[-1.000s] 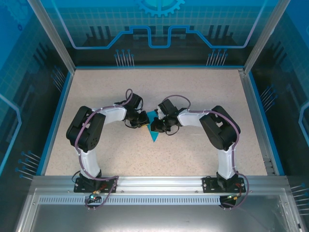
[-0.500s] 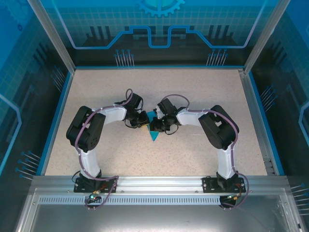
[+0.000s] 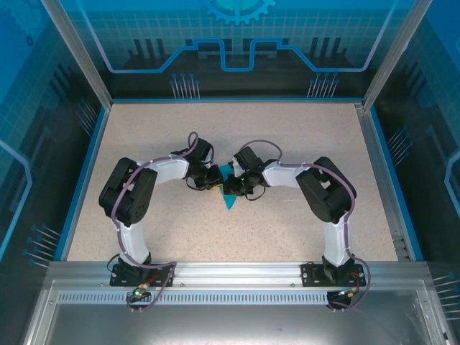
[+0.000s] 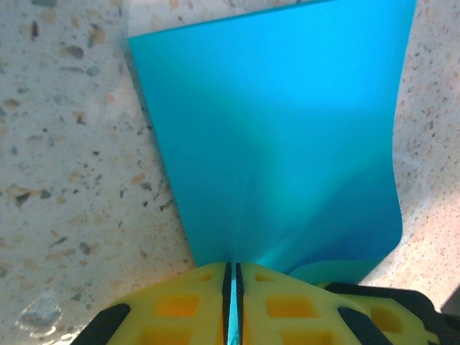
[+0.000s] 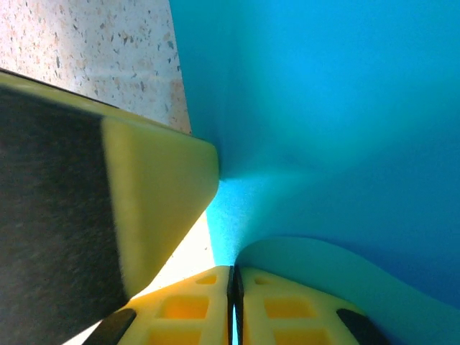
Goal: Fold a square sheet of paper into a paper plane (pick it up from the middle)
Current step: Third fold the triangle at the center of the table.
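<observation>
**Now both grippers pinch the teal paper at mid-table**

Seen from above, the paper (image 3: 228, 201) lies near the centre of the speckled beige table (image 3: 302, 136), its pointed tip aimed at 6 o'clock. The left gripper (image 3: 210, 180) meets it from 9 o'clock, jaws pressed together on an edge of the sheet (image 4: 273, 129). The right gripper (image 3: 236, 188) comes in from 3 o'clock, likewise clamped on the paper (image 5: 323, 108). A blue rim (image 3: 87, 172) borders the table, glass walls (image 3: 237, 29) with blue patterns enclose it, and a metal rail (image 3: 237, 272) runs along 6 o'clock.

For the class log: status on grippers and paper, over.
Left gripper shut on teal-blue folded paper sheet. Right gripper shut on it. Grippers nearly touching.
</observation>
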You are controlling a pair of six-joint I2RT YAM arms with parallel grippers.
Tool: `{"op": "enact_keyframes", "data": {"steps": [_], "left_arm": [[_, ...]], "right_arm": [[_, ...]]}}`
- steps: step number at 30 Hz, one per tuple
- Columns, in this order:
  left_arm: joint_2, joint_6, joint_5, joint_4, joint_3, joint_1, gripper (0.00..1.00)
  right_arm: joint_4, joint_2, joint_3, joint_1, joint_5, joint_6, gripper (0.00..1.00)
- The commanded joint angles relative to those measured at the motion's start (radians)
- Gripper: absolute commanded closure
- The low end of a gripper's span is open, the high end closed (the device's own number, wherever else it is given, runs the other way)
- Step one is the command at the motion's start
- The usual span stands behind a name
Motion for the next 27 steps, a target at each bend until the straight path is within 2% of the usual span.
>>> {"op": "enact_keyframes", "data": {"steps": [1,27], "left_arm": [[0.036,0.012,0.019,-0.030,0.024,-0.005,0.87],[0.054,0.020,0.001,-0.061,0.033,-0.009,0.87]], "right_arm": [[-0.041,-0.033,-0.024,0.009,0.044,0.009,0.88],[-0.002,-0.034,-0.034,0.012,0.032,0.018,0.88]]}}
